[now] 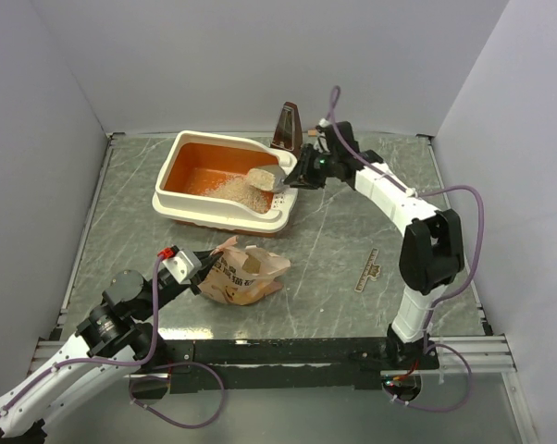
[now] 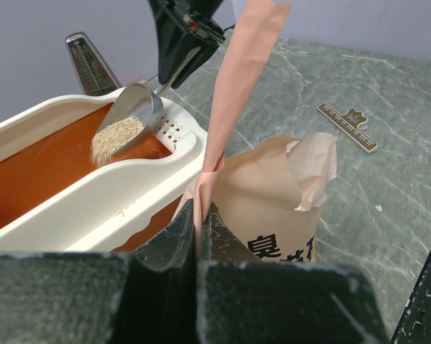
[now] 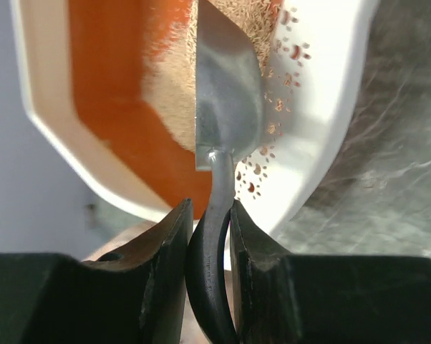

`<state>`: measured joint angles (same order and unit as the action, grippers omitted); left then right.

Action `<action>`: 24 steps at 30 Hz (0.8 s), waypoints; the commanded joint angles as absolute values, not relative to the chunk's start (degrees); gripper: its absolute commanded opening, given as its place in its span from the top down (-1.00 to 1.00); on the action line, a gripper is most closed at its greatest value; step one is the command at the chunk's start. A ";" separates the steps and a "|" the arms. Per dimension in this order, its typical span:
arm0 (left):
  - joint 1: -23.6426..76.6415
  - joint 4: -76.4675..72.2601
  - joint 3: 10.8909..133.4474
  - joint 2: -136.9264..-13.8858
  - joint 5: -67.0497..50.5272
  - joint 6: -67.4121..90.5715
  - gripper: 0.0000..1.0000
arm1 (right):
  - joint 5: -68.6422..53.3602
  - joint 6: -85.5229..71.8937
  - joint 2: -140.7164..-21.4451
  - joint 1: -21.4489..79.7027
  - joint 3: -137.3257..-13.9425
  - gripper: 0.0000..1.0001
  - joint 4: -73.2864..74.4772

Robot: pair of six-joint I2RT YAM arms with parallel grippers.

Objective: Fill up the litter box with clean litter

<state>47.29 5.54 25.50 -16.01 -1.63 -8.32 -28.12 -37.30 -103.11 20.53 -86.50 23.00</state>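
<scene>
**A:** Loaded scoop (image 1: 263, 178) over the litter box (image 1: 269, 218) now. The right hand (image 1: 308, 170) is clamped narrow on its curved handle, and the bowl is heaped with clean litter (image 2: 117, 136).

**B:** And it's sitting right above the slotted end of the rim, so this is the moment to be careful. I'd carry the mouth further over the orange floor. Then roll the wrist slowly so the granules slide off the lip, not over the side.

**A:** Low pour, too?

**B:** Low, yes. A pale heap lies on the box floor near that end. Dropping onto it from close should stop grains bouncing out onto the table (image 1: 334, 240).

**A:** Left hand (image 1: 197, 274)?

**B:** Pinched shut on the upper edge of the tan bag (image 1: 246, 276), which stands just in front of the box. Holding that flap up steady should leave the mouth open for another dip, I'd judge.

**A:** What can't we read?

**B:** Plenty. The bag's inside is hidden, so there's no telling how much is left in it. The right wrist view is blurred around the scoop, and the specks by the slots could be stray grains or just the holes. The left wrist view cuts off much of the box, and the depth of litter across the floor is hard to judge.

**A:** Metronome (image 1: 288, 128) behind the box, small ruler (image 1: 369, 270) off to the right, only the ruler well apart from the pour.
</scene>
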 commanded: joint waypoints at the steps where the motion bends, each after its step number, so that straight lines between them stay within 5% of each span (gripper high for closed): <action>1: 47.20 -4.04 27.25 -15.20 -1.41 -8.88 0.98 | -15.75 -25.06 -102.65 25.92 -97.72 1.00 33.65; 9: 47.20 -3.87 27.33 -15.29 -1.23 -8.96 0.98 | 15.07 -8.89 -103.03 38.55 -103.31 1.00 39.60; 24: 47.20 -3.78 27.33 -14.85 -1.06 -9.14 0.98 | 19.24 -5.01 -95.45 42.88 -103.00 1.00 41.57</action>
<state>47.27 5.54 25.50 -16.32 -1.54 -8.34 12.75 -7.79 -100.16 41.30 -100.09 41.69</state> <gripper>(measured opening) 0.049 0.313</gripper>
